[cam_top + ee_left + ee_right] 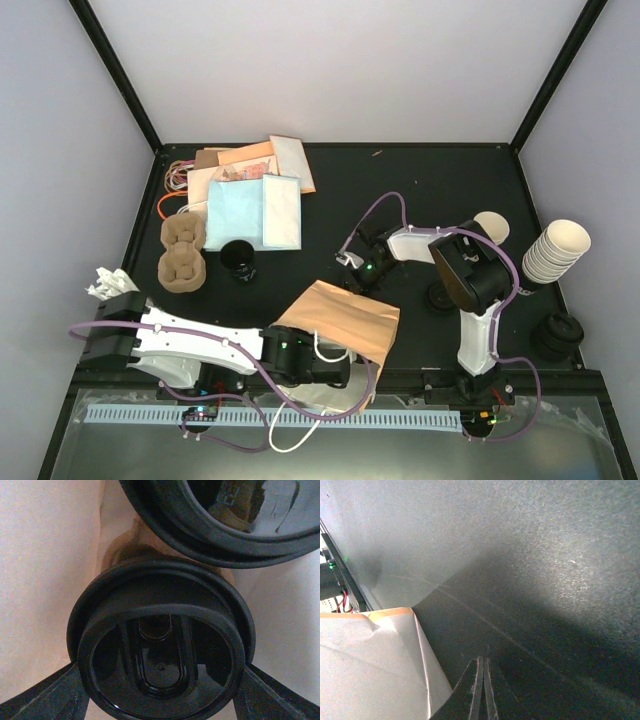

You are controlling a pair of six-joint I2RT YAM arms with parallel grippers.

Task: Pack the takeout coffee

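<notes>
Plainly, the packing is well on; the takeout coffee (pixel 160 665) sits inside the brown paper bag (pixel 345 315), which stands upright on the table (pixel 440 180) with its mouth turned up, where my left arm reaches in; from above the paper hides the cup, and only my left wrist camera shows it.

My left fingers (pixel 45 700) stand wide, one on each side of the lid's rim and, as far as I can see, pressed against it, so I judge that I am grasping the cup; my right fingers (pixel 472 695) are clenched together on nothing, low over the bare table just beside a corner of the bag.

What is left, I judge, is to let go of the cup and draw my left arm out without dragging it along; whether the cup rests on the bag's wall I cannot tell.

Of the cup I see mostly the round black plastic lid, glossy, with a raised rim and a long sunken channel, face-on to the camera; behind it is a shadowed sliver of cup wall; no lettering shows from here. A second round black rim (pixel 225 535) sits just above it in the wrist view, close or touching; what it belongs to I cannot say.
</notes>
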